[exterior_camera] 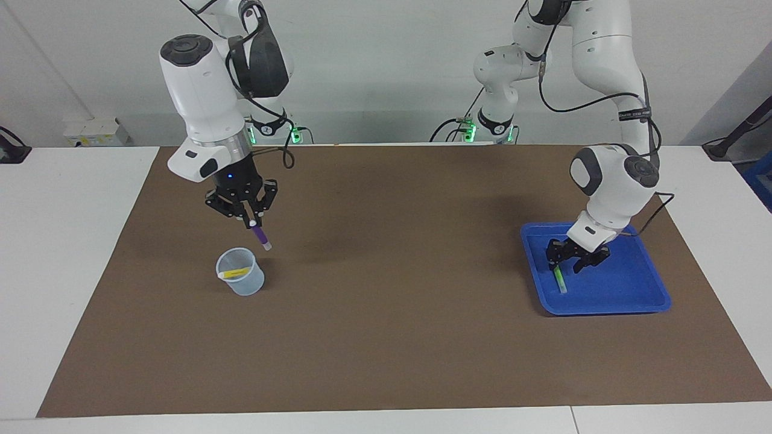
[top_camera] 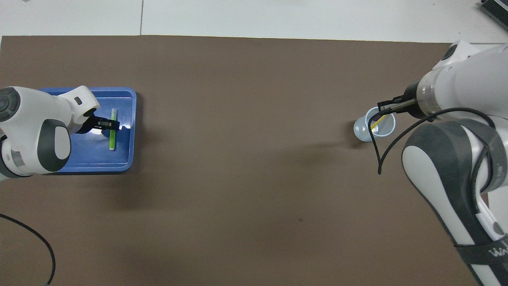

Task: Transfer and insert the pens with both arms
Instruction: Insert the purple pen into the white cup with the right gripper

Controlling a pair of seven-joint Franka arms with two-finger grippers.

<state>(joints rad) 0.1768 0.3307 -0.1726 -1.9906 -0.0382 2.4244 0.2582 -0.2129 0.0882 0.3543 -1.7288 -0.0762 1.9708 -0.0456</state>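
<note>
mat (exterior_camera: pixel 386 337): brown
tray (exterior_camera: pixel 639 301): blue
cup (exterior_camera: pixel 241 283): clear, pale blue
pens: green (exterior_camera: pixel 560 279), purple (exterior_camera: pixel 260 235), yellow (exterior_camera: pixel 235 273)
arms: white, black grippers

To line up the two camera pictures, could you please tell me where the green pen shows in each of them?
Facing view: the green pen lies in the blue tray, low at the picture's right, under the left pincer.
Overhead view: the same pen lies in the tray at the picture's left edge, mid-height.
Shared landmark: the blue tray.
</note>
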